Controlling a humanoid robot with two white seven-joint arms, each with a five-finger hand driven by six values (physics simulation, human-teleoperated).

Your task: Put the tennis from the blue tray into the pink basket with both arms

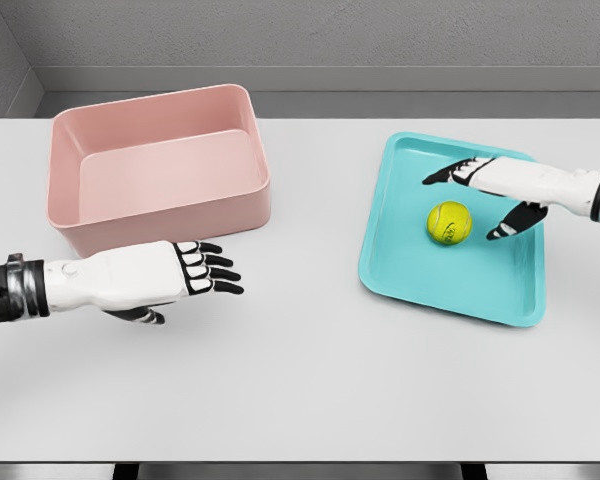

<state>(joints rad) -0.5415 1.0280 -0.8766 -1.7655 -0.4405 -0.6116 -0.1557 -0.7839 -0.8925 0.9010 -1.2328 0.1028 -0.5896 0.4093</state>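
Observation:
A yellow-green tennis ball (449,222) lies in the middle of the blue tray (410,275) on the right of the table. My right hand (475,198) hovers over the tray just right of the ball, fingers spread wide, thumb toward the near side, not touching the ball. The pink basket (160,165) stands at the back left and holds nothing. My left hand (208,270) is held flat in front of the basket's near wall, fingers extended and pointing right, holding nothing.
The white table (300,380) runs to a front edge near the bottom of the view. A grey wall rises behind its far edge. A strip of bare tabletop separates the basket from the tray.

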